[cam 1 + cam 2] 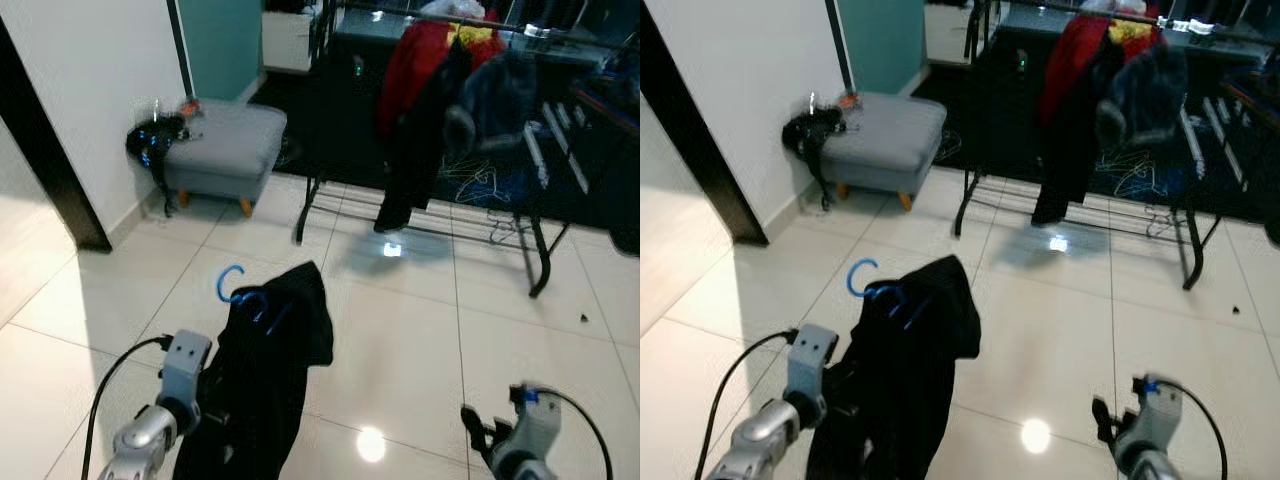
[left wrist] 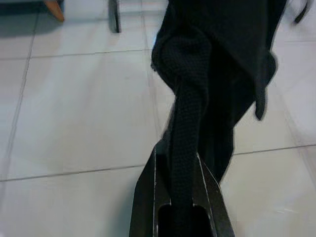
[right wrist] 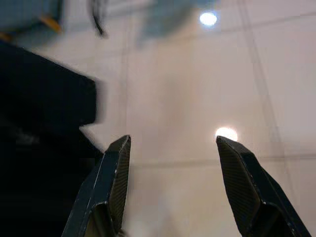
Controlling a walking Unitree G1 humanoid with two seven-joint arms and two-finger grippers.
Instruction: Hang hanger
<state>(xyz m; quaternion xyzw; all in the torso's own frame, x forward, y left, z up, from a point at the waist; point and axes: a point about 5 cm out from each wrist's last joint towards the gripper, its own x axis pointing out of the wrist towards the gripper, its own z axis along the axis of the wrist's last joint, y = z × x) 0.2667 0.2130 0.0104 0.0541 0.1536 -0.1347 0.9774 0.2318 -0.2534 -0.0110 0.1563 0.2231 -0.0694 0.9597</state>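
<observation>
A blue hanger (image 1: pixel 230 283) carries a black garment (image 1: pixel 265 370) that droops over the tiled floor in front of me. My left gripper (image 2: pixel 177 158) is shut on a fold of that garment, with the cloth bunched between its two fingers; in the eye views its wrist (image 1: pixel 185 365) sits at the garment's left side. My right gripper (image 3: pixel 173 143) is open, low at the right (image 1: pixel 480 428), with only floor between its fingers and the garment off to its left. The black clothes rack (image 1: pixel 538 250) stands ahead, with a red garment (image 1: pixel 415 60) and dark clothes hanging from it.
A grey footstool (image 1: pixel 225 140) stands at the left wall with a black bag (image 1: pixel 150 142) on its corner. Loose hangers (image 1: pixel 480 185) lie on the floor behind and under the rack. A dark door frame (image 1: pixel 50 150) runs along the left. Glossy tiles (image 1: pixel 420 320) lie between me and the rack.
</observation>
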